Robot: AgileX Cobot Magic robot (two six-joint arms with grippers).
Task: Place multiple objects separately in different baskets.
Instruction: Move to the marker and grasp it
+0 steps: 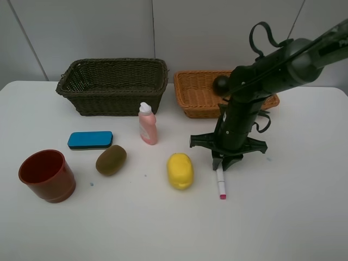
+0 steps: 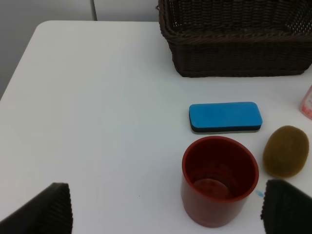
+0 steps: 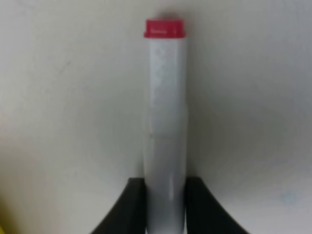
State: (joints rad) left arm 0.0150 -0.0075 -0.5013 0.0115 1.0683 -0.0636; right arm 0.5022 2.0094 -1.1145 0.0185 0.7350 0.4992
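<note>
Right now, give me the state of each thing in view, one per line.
White pen: lying flat, right jaws shut on it.
Red-brown cup: upright, empty.
Pink bottle: upright, capped.
Blue eraser: lying flat.
Dark basket: upright, nothing visible inside.
Orange basket: partly hidden.
Left jaws: open, empty.

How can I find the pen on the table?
Look at the white table, in front of the orange-tan basket, where the black right gripper points down. Pinched in its tips lies the white pen, beside the yellow lemon: the only thin stick, with a red end.
</note>
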